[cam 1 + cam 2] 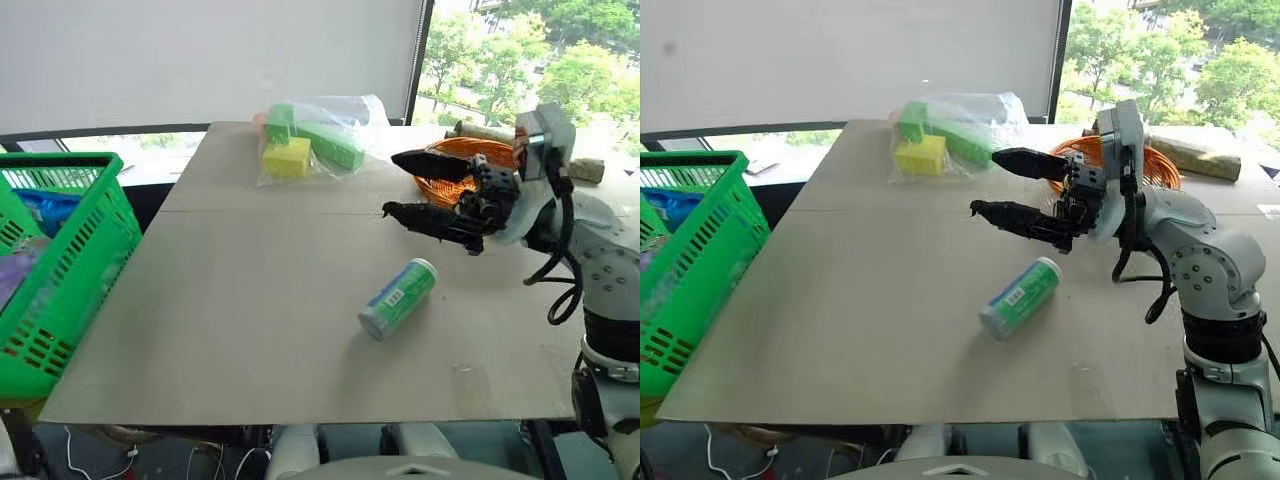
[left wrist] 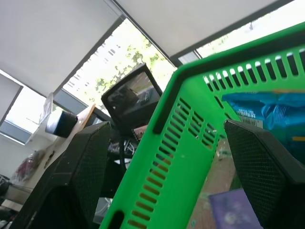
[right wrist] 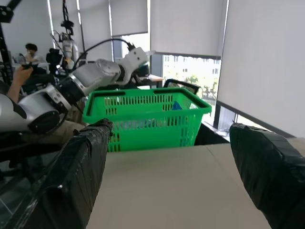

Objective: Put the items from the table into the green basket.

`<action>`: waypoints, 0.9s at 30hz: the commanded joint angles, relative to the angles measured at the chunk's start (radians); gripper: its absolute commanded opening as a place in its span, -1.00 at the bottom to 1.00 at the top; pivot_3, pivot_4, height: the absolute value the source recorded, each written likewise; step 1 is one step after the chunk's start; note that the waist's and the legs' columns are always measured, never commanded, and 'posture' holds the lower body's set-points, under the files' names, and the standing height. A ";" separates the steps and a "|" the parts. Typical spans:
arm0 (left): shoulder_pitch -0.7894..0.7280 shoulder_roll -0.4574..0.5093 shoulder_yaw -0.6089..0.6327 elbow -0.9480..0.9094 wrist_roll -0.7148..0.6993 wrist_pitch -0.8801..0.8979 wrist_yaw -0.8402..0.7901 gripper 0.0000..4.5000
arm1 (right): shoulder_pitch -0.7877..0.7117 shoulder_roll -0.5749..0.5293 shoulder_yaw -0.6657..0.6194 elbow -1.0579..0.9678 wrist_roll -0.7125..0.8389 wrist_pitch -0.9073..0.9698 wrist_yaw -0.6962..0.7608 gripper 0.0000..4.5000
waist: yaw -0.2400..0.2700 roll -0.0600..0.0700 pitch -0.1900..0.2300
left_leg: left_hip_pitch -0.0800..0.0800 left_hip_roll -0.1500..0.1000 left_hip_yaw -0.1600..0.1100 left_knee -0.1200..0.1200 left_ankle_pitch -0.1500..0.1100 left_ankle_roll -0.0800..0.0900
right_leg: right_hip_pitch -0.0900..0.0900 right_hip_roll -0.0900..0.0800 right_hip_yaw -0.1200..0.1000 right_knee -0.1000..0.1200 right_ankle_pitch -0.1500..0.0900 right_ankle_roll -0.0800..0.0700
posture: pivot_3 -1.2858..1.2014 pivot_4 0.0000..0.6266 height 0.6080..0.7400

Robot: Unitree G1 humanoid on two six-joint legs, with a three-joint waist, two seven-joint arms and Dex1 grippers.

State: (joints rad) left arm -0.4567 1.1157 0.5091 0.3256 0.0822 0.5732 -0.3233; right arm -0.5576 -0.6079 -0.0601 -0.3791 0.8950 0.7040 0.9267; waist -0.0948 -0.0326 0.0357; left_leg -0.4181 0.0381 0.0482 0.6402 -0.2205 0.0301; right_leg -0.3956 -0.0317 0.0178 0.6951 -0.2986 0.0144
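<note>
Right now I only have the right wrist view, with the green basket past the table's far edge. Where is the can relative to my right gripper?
Observer: The can lies on its side on the table, nearer the robot than the right gripper, which hangs open and clear of it.
Operator: And the purple tissue pack?
Observer: The left wrist view shows the purple tissue pack lying inside the green basket, where there is also a blue package.
Operator: Is the left gripper holding anything?
Observer: No, the left gripper is open over the basket, with nothing gripped between its fingers.
</note>
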 commanded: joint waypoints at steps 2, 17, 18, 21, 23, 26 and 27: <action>0.077 -0.055 -0.068 -0.260 -0.264 -0.069 -0.398 0.79 | 0.064 -0.110 0.111 0.019 -0.190 -0.120 0.147 0.90 | -0.005 0.006 0.000 | 0.000 -0.001 0.002 -0.001 0.000 0.000 | 0.000 -0.004 -0.002 0.000 0.000 0.000 | -0.09 -1.00 1.00; 0.672 -0.081 0.062 -0.964 -0.800 0.286 -0.784 0.82 | -0.291 -0.005 0.557 0.809 -0.925 -0.974 0.422 0.95 | -0.085 0.017 0.006 | 0.006 0.003 0.004 0.004 0.001 0.002 | 0.003 0.006 -0.004 0.004 0.000 0.000 | -0.05 -1.00 1.00; 0.681 -0.082 0.060 -0.975 -0.804 0.289 -0.775 0.82 | -0.312 0.016 0.566 0.850 -0.939 -1.006 0.431 0.95 | -0.083 0.017 0.006 | 0.007 0.003 0.003 0.005 0.001 0.002 | 0.005 0.006 -0.004 0.004 0.000 0.000 | -0.05 -1.00 1.00; 0.696 -0.090 0.054 -1.009 -0.822 0.307 -0.751 0.82 | -0.362 0.060 0.608 0.966 -1.000 -1.084 0.473 0.95 | -0.075 0.017 0.006 | 0.010 0.003 0.000 0.006 0.001 0.002 | 0.010 0.007 -0.006 0.003 0.000 0.000 | -0.04 -1.00 1.00; 0.700 -0.094 0.056 -1.024 -0.836 0.315 -0.740 0.82 | -0.393 0.096 0.621 1.035 -1.023 -1.113 0.485 0.95 | -0.069 0.017 0.006 | 0.016 0.003 0.000 0.005 0.001 0.001 | 0.017 0.006 -0.006 0.000 0.000 0.000 | -0.03 -1.00 1.00; 0.698 -0.094 0.065 -1.044 -0.868 0.332 -0.720 0.82 | -0.438 0.139 0.647 1.147 -1.065 -1.127 0.518 0.95 | -0.061 0.017 0.006 | 0.020 0.003 0.001 0.003 0.001 0.001 | 0.020 0.005 -0.006 0.001 0.000 0.000 | -0.02 -1.00 1.00; 0.697 -0.094 0.065 -1.050 -0.876 0.332 -0.718 0.82 | -0.450 0.148 0.652 1.180 -1.078 -1.128 0.528 0.95 | -0.059 0.018 0.006 | 0.021 0.003 0.001 0.003 0.001 0.001 | 0.020 0.005 -0.006 0.001 0.000 0.000 | -0.02 -1.00 1.00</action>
State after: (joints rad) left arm 0.2491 1.0193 0.5464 -0.6985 -0.7690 0.9028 -1.0501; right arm -0.9689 -0.4625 0.5877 0.7655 -0.1586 -0.4072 1.4260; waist -0.1537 -0.0150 0.0419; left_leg -0.3969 0.0409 0.0491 0.6434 -0.2199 0.0314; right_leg -0.3752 -0.0265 0.0117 0.6963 -0.2990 0.0139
